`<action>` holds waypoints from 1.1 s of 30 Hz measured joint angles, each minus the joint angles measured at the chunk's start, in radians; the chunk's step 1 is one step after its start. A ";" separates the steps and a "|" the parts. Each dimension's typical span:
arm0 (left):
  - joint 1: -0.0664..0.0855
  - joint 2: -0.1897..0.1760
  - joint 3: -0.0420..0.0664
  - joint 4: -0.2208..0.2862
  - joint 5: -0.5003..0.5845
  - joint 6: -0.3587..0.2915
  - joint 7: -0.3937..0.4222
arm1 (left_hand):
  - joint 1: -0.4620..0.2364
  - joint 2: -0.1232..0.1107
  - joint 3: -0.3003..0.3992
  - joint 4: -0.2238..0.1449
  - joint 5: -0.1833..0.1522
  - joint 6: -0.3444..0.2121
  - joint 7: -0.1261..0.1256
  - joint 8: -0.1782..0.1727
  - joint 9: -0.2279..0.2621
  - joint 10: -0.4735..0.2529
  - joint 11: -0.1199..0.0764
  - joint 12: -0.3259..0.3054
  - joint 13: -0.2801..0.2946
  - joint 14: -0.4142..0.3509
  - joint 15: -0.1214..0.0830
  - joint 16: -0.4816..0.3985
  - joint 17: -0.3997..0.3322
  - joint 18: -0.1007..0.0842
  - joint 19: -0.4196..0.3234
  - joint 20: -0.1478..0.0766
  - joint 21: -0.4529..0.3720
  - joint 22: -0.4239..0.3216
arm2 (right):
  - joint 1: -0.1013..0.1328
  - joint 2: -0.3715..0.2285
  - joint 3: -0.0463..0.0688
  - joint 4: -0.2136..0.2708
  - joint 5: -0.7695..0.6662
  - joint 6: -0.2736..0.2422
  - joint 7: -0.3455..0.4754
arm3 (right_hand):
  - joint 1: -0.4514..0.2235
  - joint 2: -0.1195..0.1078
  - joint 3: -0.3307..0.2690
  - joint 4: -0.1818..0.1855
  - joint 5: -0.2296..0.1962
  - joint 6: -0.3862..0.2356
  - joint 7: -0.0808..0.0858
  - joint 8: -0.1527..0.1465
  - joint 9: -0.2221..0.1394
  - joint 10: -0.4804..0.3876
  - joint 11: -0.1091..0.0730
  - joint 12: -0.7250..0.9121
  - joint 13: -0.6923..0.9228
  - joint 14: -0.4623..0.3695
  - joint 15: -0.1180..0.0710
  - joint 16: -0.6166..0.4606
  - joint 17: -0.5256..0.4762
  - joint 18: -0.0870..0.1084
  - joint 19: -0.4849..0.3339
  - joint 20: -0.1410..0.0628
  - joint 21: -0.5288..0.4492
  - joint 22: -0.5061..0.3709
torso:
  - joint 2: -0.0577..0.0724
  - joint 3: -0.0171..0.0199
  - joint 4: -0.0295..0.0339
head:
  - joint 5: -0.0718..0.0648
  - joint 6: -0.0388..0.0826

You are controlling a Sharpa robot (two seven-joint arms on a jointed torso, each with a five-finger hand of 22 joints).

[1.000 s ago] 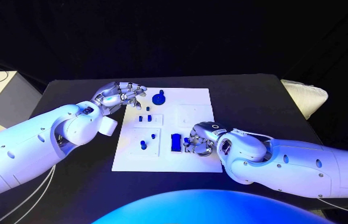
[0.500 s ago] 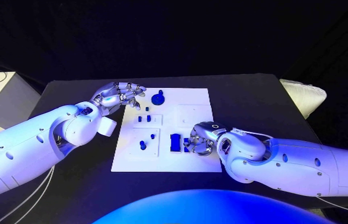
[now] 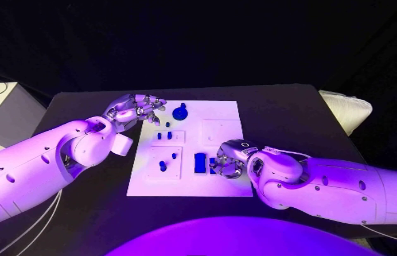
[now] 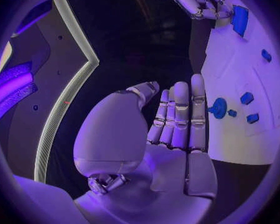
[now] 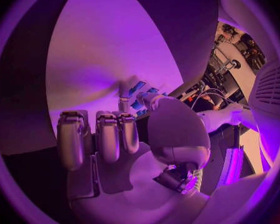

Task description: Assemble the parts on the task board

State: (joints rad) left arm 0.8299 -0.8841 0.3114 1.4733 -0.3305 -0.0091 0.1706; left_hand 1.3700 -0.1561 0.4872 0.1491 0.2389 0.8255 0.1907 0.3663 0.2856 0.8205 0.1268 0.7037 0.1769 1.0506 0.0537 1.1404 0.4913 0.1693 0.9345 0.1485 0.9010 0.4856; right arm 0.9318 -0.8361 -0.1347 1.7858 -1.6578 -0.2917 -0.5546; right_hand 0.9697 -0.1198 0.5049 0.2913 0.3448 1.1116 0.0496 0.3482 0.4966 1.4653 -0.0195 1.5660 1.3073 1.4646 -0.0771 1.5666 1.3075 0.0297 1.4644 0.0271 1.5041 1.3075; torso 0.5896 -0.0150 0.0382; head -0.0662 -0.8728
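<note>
Left hand (image 3: 136, 108) hovers with fingers apart and nothing in them at the task board's (image 3: 223, 121) 10 o'clock corner. Right hand (image 3: 232, 159), at 5 o'clock, curls over a small blue part (image 3: 213, 164); grip unclear.

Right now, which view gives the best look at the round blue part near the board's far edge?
The head view: the round blue part lies unobstructed on the task board, just beside the left hand. The left wrist view also shows it, bent by the fisheye. The right wrist view gives nothing identifiable of it.
</note>
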 measured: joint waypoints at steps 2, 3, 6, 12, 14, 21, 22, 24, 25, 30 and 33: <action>0.000 0.000 0.000 0.000 0.000 0.000 0.000 | 0.000 0.000 0.000 0.000 0.000 0.000 0.000 0.000 0.000 0.000 0.000 0.000 0.000 0.000 0.000 0.000 0.000 0.000 0.000 0.000 0.000 0.000 | 0.000 -0.002 0.000 0.000 0.000 -0.001 0.000 | -0.011 -0.011 0.000 -0.003 0.000 0.000 0.000 0.000 -0.003 0.000 0.000 0.000 0.000 0.000 0.000 0.000 0.000 0.000 0.000 0.000 0.000 0.000 | 0.000 0.0000 0.0001 | 0.001 0.000; 0.000 0.000 0.000 0.000 0.000 0.000 0.000 | 0.000 0.000 0.000 0.000 0.000 0.000 0.000 0.000 0.000 0.000 0.000 0.000 0.000 0.000 0.000 0.000 0.000 0.000 0.000 0.000 0.000 0.000 | 0.000 -0.004 0.000 0.001 0.000 -0.003 0.000 | -0.011 -0.015 0.000 -0.010 -0.004 0.000 0.000 0.000 -0.004 0.000 0.000 0.000 0.000 0.000 0.000 0.000 0.000 0.000 0.000 0.000 0.000 0.000 | 0.000 0.0000 0.0001 | 0.001 0.000; 0.000 0.000 0.000 -0.001 0.000 0.000 0.000 | 0.000 0.000 0.000 0.000 0.000 0.000 0.000 0.000 0.000 0.000 0.000 0.000 0.000 0.000 0.000 0.000 0.000 0.000 0.000 0.000 0.000 0.000 | 0.000 -0.007 0.000 0.000 0.000 -0.005 0.002 | 0.026 -0.063 -0.006 -0.046 -0.072 0.000 0.000 0.005 -0.007 0.000 0.000 0.000 0.001 0.000 0.000 0.000 0.000 0.000 0.000 0.000 -0.006 0.000 | 0.000 0.0004 0.0001 | 0.002 0.000; 0.000 0.000 0.000 -0.001 0.000 0.000 -0.001 | 0.000 0.000 0.000 0.000 0.000 0.000 0.000 0.000 0.000 0.000 0.000 0.000 0.000 0.000 0.000 0.000 0.000 0.000 0.000 0.000 0.000 -0.001 | 0.001 -0.012 0.002 -0.001 0.002 -0.011 0.005 | 0.095 -0.094 -0.032 -0.085 -0.204 0.000 0.000 0.007 -0.016 0.000 0.000 0.000 0.001 0.000 0.000 0.000 0.000 0.000 0.000 0.000 -0.012 0.000 | 0.000 0.0004 0.0001 | 0.003 0.000; 0.000 0.000 0.000 -0.002 0.000 0.000 -0.001 | 0.000 0.000 0.000 0.000 0.000 0.000 0.000 0.000 0.000 0.000 0.000 0.000 0.000 0.000 0.000 0.000 0.000 0.000 0.000 0.000 0.000 -0.001 | 0.002 -0.013 0.003 -0.002 0.002 -0.014 0.007 | 0.115 -0.093 -0.033 -0.094 -0.228 0.000 0.000 0.010 -0.019 0.000 0.000 0.000 0.001 0.000 0.000 0.000 0.000 0.000 0.000 0.000 -0.012 0.000 | 0.000 0.0009 -0.0001 | 0.003 0.000; -0.001 0.001 0.000 -0.002 -0.001 0.000 -0.001 | 0.000 0.000 0.000 0.000 0.000 0.000 0.000 0.000 0.000 0.000 0.000 0.000 0.000 0.000 0.000 0.000 0.000 0.000 0.000 0.000 0.000 -0.001 | 0.003 -0.013 0.004 -0.006 0.002 -0.023 0.015 | 0.167 -0.087 -0.020 -0.118 -0.274 -0.004 -0.004 0.012 -0.024 0.000 0.000 0.000 0.001 0.004 -0.004 0.000 0.000 0.000 0.000 0.000 -0.012 0.000 | 0.000 0.0010 -0.0006 | 0.003 0.000; -0.001 0.001 0.000 -0.002 -0.001 0.000 -0.001 | 0.000 0.000 0.000 0.000 0.000 0.000 0.000 0.000 0.000 0.000 0.000 0.000 0.000 0.000 0.000 0.000 0.000 0.000 0.000 0.000 0.000 -0.001 | 0.004 -0.012 0.004 -0.007 0.002 -0.024 0.016 | 0.168 -0.088 -0.020 -0.118 -0.274 -0.004 -0.004 0.012 -0.024 0.000 0.000 0.000 0.001 0.004 -0.004 0.000 0.000 0.000 0.000 0.000 -0.012 0.000 | 0.000 0.0010 -0.0006 | 0.002 0.000; -0.001 0.001 0.000 -0.002 -0.001 0.000 -0.001 | 0.000 0.000 0.000 0.006 0.000 0.000 0.000 0.000 0.000 0.000 0.000 0.000 -0.001 0.000 0.000 0.000 0.000 0.000 0.000 0.000 0.000 -0.002 | 0.004 -0.010 0.004 -0.008 0.001 -0.026 0.017 | 0.176 -0.089 -0.020 -0.118 -0.275 -0.004 -0.004 0.012 -0.024 0.000 0.000 0.000 0.001 0.004 -0.004 0.000 0.000 0.000 0.000 0.000 -0.012 0.000 | 0.000 0.0010 -0.0002 | 0.002 0.000; -0.001 0.001 0.000 -0.002 -0.001 0.000 -0.001 | 0.000 0.000 0.000 0.006 0.000 0.000 0.000 0.000 0.000 0.000 0.000 0.000 -0.001 0.000 0.000 0.000 0.000 0.000 0.000 0.000 0.000 -0.002 | 0.004 -0.009 0.004 -0.009 0.001 -0.027 0.017 | 0.180 -0.090 -0.020 -0.118 -0.276 -0.004 -0.004 0.012 -0.024 0.000 0.000 0.000 0.001 0.004 -0.004 0.000 0.000 0.000 0.000 0.000 -0.012 0.000 | 0.000 0.0010 0.0000 | 0.002 0.000; -0.001 0.001 0.000 -0.002 -0.001 0.000 -0.001 | 0.000 0.000 0.000 0.006 0.000 0.000 0.000 0.000 0.000 0.000 0.000 0.000 -0.001 0.000 0.000 0.000 0.000 0.000 0.000 0.000 0.000 -0.002 | 0.005 -0.003 0.005 -0.013 -0.001 -0.034 0.018 | 0.186 -0.085 -0.019 -0.125 -0.276 -0.004 -0.004 0.012 -0.026 0.000 0.000 0.000 0.000 0.004 -0.004 0.000 0.000 0.000 0.000 0.000 -0.012 0.001 | 0.000 0.0004 0.0006 | 0.002 0.000; -0.002 0.001 0.000 -0.003 -0.001 0.000 -0.001 | 0.000 0.000 0.000 0.006 0.000 0.000 0.000 0.000 0.000 0.000 0.000 0.000 -0.001 0.000 0.000 0.000 0.000 0.000 0.000 0.000 0.000 -0.002 | 0.004 -0.004 0.004 -0.014 -0.002 -0.041 0.018 | 0.186 -0.085 -0.019 -0.125 -0.271 -0.004 -0.004 0.012 -0.027 0.000 0.000 0.000 0.000 0.004 -0.004 0.000 0.000 0.000 0.000 0.000 -0.012 0.001 | 0.000 -0.0001 0.0006 | 0.002 0.000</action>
State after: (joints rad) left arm 0.8283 -0.8831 0.3114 1.4708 -0.3316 -0.0090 0.1692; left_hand 1.3700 -0.1562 0.4871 0.1550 0.2389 0.8256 0.1907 0.3660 0.2857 0.8205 0.1268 0.7037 0.1761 1.0506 0.0537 1.1404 0.4913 0.1693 0.9345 0.1485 0.9011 0.4836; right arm 0.9357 -0.8396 -0.1307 1.7719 -1.6594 -0.3325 -0.5364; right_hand 1.1559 -0.2053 0.4858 0.1662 0.0736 1.1078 0.0459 0.3598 0.4693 1.4653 -0.0194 1.5660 1.3077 1.4683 -0.0808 1.5666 1.3074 0.0297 1.4644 0.0271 1.4916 1.3081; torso 0.5895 -0.0151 0.0387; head -0.0643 -0.8728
